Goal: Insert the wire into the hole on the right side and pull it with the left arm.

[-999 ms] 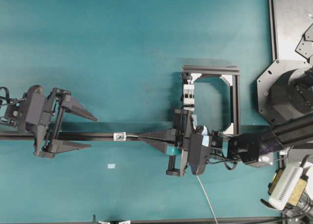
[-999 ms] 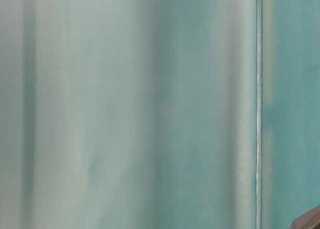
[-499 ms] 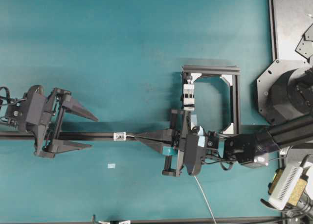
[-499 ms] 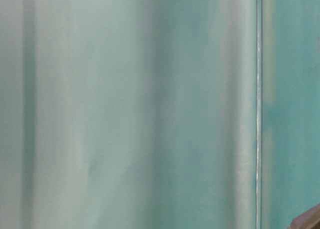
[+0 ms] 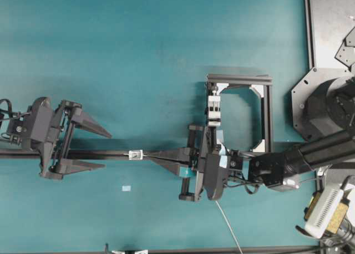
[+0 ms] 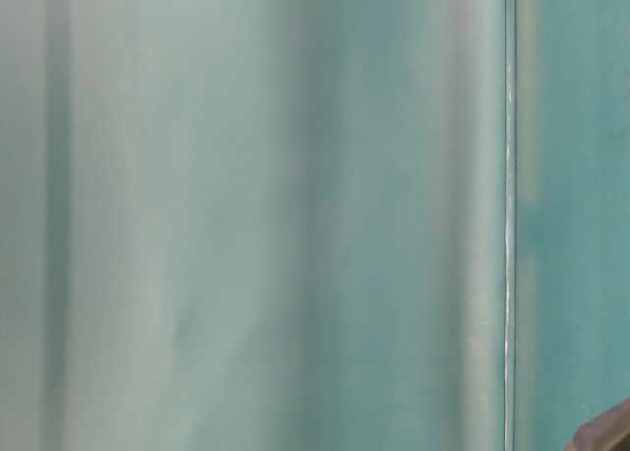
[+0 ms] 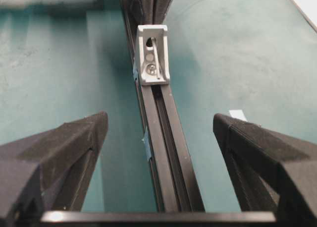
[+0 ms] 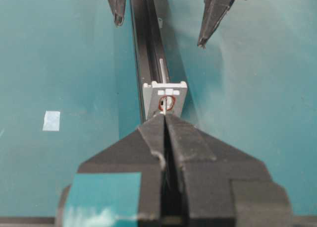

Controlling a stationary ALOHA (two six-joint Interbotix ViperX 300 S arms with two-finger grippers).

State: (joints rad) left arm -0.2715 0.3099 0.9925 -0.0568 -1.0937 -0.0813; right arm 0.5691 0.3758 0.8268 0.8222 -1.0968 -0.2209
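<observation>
Teal table (image 5: 138, 54), black rail (image 5: 111, 154) on it.

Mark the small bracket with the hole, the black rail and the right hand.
Bracket with the hole (image 8: 165, 98): right wrist view, face around the red-ringed hole.
Black rail (image 7: 166, 152): left wrist view, upper slotted face.
Right hand (image 8: 165, 119): right wrist view, closed fingertips.

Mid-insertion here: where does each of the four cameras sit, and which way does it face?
Overhead: above, looking down; both arms, black metal rail.
Table-level: blurred teal surface only; no robot.
Left wrist: along rail between open left gripper toward small silver-white block.
Right wrist: over shut right gripper pinching thin whitish wire.
Wrist views share the block, opposite sides.
</observation>
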